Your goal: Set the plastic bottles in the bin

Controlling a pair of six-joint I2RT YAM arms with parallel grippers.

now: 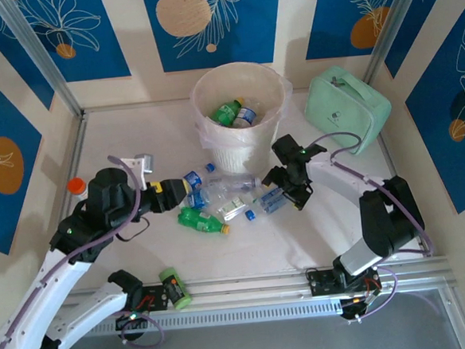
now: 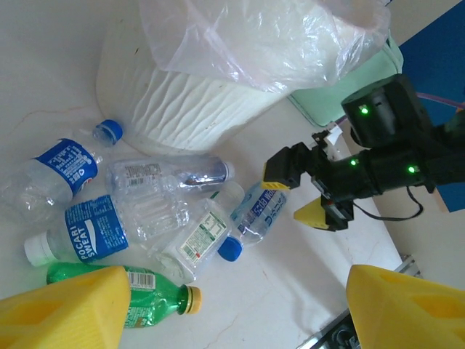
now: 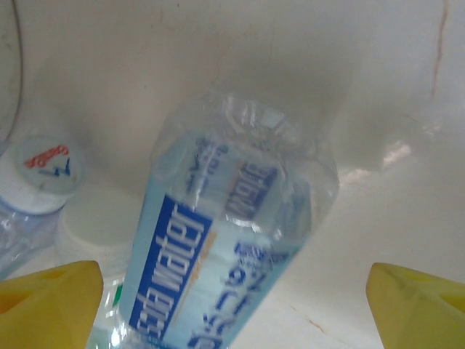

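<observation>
A soda-water bottle (image 3: 218, 247) lies on its side on the table (image 1: 134, 141) just off the foot of the bin (image 1: 239, 154), on the side facing the arms. Its blue-capped end points away from the bin. Its long axis runs lengthwise through the gap of the right gripper (image 3: 229, 283), crosswise to the line on which the jaws would shut. That gripper stands spread wide astride the bottle, its yellow fingers (image 3: 51, 302) flanking the label with bare table showing on one side, so nothing is clasped yet. The right arm is plainly the nearer of the two to this bottle, and the coming move looks like a straight pinch across the bottle's width, then a lift up over the bin's rim. Beyond it, a loose heap of bottles (image 1: 229, 189) lies against the bin's foot on the same side. A green bottle (image 2: 149, 291) lies at the heap's edge farthest from the bin. The left gripper (image 2: 236, 298) hangs over that far edge, jaws parted and empty; one finger overlaps the green bottle in its wrist view, though contact cannot be told. Two bottles (image 1: 228, 112) already sit inside the bin.
</observation>
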